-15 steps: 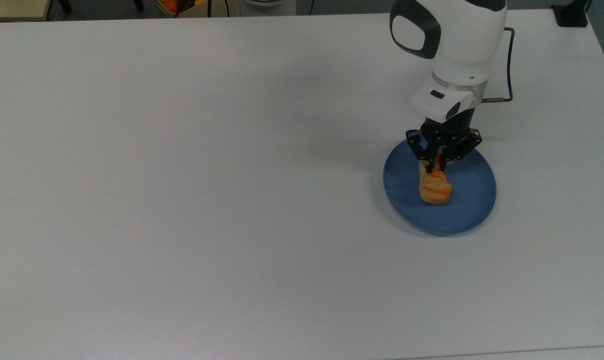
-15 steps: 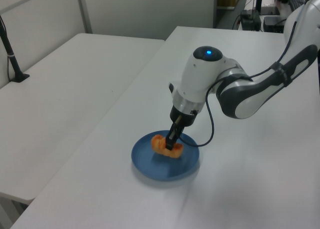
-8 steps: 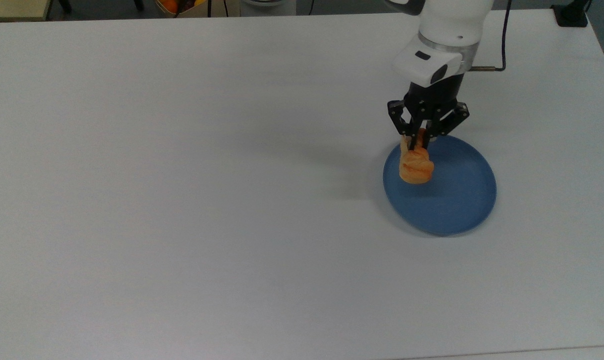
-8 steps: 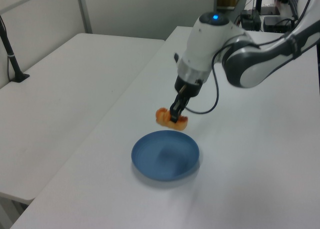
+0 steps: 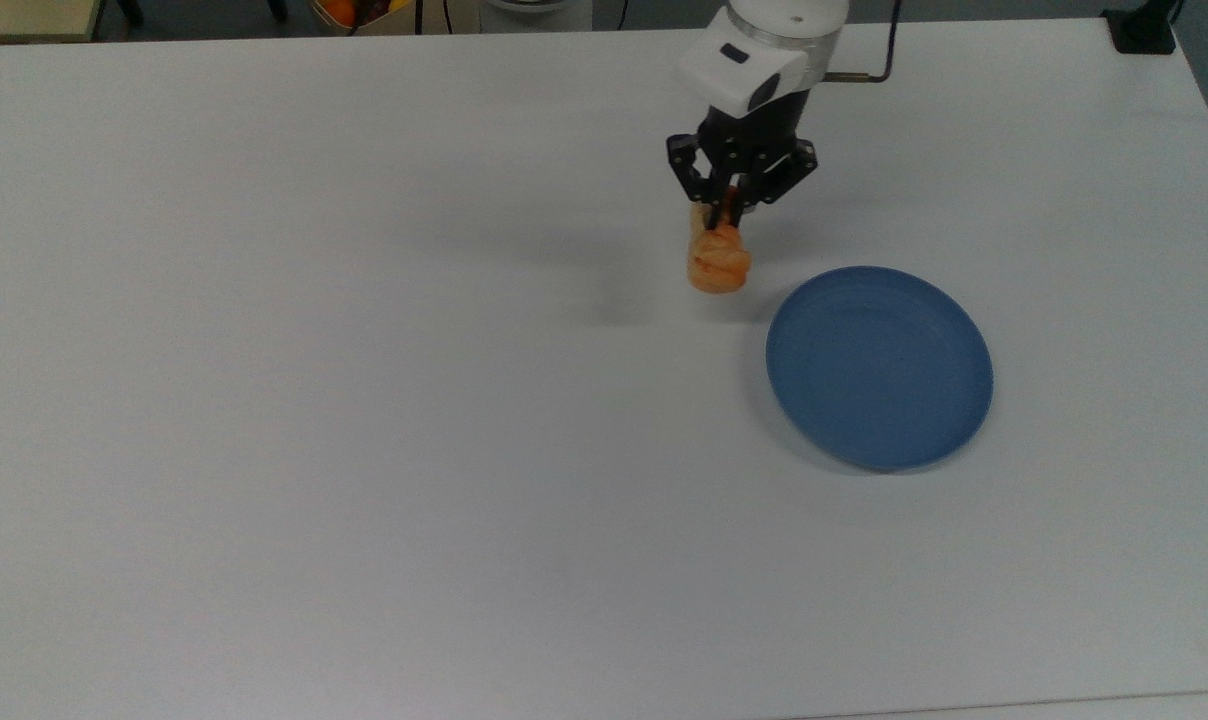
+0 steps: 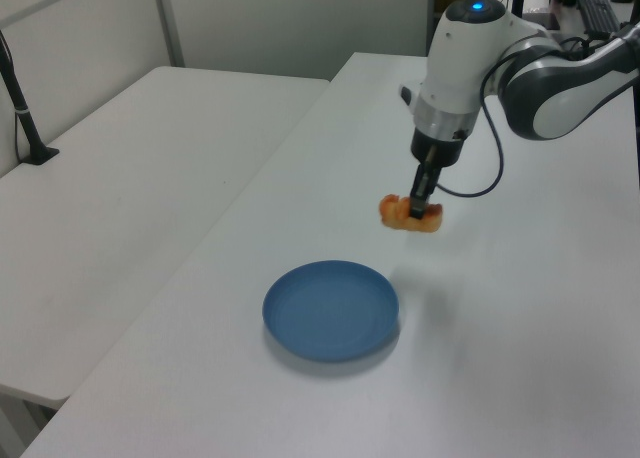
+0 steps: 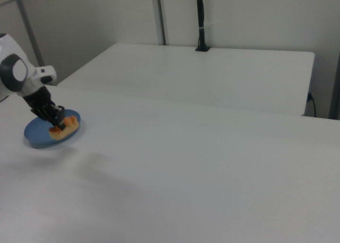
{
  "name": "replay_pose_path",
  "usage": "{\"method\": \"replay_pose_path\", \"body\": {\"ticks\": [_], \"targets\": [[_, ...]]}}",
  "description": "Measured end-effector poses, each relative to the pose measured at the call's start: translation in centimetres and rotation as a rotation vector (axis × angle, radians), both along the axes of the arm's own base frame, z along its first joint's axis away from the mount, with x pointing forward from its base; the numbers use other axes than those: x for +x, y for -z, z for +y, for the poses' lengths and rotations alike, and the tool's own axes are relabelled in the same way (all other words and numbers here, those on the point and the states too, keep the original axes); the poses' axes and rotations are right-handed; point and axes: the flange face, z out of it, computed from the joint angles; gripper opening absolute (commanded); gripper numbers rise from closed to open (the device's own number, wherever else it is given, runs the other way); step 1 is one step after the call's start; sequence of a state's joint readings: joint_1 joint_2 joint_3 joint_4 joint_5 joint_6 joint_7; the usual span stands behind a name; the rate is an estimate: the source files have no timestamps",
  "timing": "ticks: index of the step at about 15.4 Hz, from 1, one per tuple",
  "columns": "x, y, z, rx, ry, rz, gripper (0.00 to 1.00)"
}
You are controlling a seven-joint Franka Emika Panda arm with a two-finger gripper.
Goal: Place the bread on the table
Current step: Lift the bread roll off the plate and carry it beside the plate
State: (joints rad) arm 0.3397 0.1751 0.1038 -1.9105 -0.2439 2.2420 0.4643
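Up above the white worktop, just off the upper-left edge of the blue plate in the top view, the pincer is clamped near the middle of the bread, so the loaf sits roughly level across the fingertips with a shadow on the surface beside it, which tells me it's not touching down yet. Makes sense to carry it pinched near its middle and well off the plate, since the empty plate isn't the target and bare worktop underneath looks like fair game for lowering and letting go.
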Motion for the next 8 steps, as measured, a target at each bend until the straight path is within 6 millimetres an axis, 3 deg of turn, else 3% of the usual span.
{"method": "replay_pose_path", "body": {"ticks": [2, 4, 6, 8], "targets": [[0.3, 0.8, -4.7, -0.037, -0.033, 0.034, 0.17], [0.6, 1.9, -8.1, -0.064, -0.082, 0.071, 0.17], [0.3, 3.8, -10.4, -0.086, -0.129, 0.12, 0.17], [-0.8, 5.8, -11.1, -0.1, -0.155, 0.169, 0.17]]}}
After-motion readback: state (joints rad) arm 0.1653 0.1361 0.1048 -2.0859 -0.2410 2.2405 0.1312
